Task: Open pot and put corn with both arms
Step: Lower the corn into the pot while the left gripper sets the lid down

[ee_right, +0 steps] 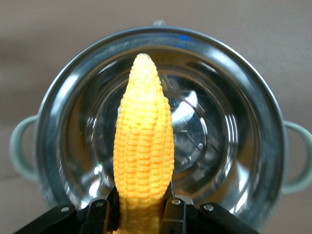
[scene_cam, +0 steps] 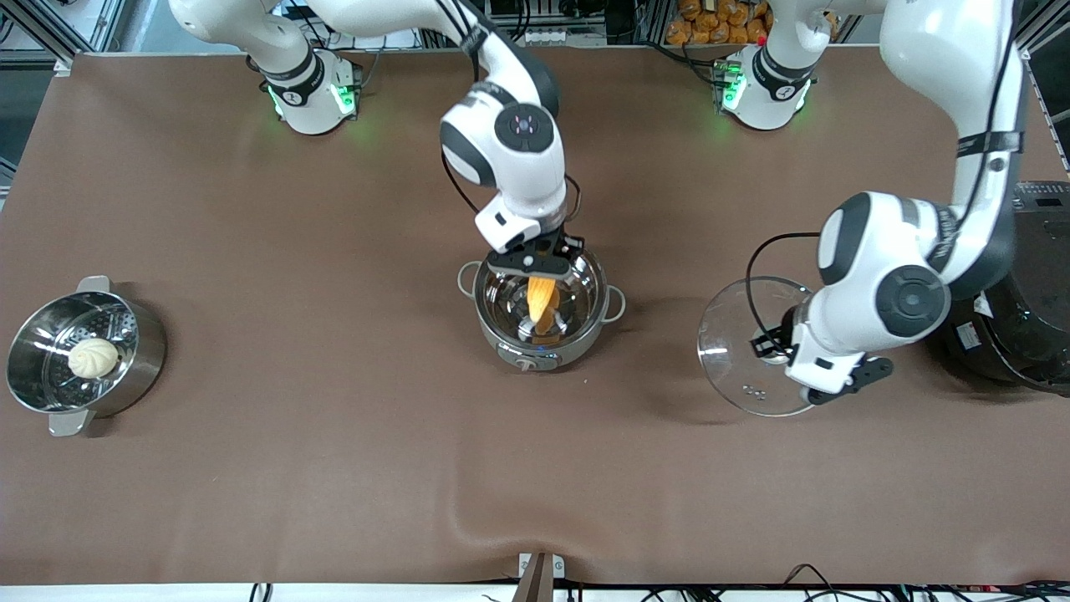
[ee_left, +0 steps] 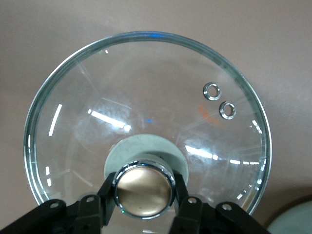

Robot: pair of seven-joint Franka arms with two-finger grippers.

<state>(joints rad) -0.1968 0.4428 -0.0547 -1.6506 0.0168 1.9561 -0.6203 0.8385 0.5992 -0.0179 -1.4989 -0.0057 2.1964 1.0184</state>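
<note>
Brown surface (scene_cam: 334, 468): right end effector (scene_cam: 535, 269) clamps corn (scene_cam: 542, 303) over pot (scene_cam: 540, 308); left end effector (scene_cam: 782, 347) clamps lid knob (ee_left: 144, 190). Tilted release risks corn lodging on rim.

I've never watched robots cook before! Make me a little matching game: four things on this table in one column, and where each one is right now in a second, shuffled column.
Things:
1. corn
2. glass lid
3. white bun
4. pot

Places:
A. in the steamer pot, at the right arm's end of the table
B. mid-table, open, under the right tool
C. held by its knob in the left tool, beside the black cooker
D. gripped by the right tool, over the open pot

Pairs: 1-D, 2-C, 3-A, 4-B
</note>
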